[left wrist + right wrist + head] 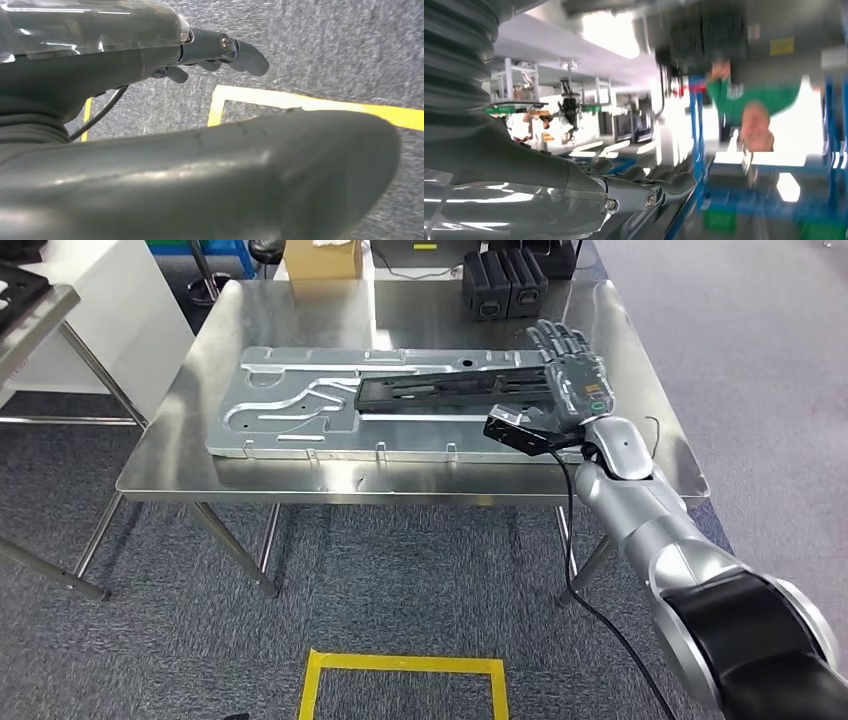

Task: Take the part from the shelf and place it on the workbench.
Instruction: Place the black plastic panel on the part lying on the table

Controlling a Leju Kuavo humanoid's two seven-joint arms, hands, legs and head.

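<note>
Carpet and a yellow taped floor outline [300,102] lie below my left hand [220,50], which hangs at my side holding nothing, its dark fingers curled loosely.

On the stainless steel workbench [180,455] lies a wide machined aluminium plate with routed channels [290,405]. Across that plate's right half rests the long flat black part [450,392], already down on the plate rather than carried.

My right hand [572,375] is at the part's right end, palm down, fingers stretched forward and slightly apart; whether they are touching the part I cannot tell. Beyond it stand two black boxes [505,282].

I judge this to be the release. To do it well, I should lift straight up, fingers kept spread, so nothing drags the part sideways off the plate.
</note>
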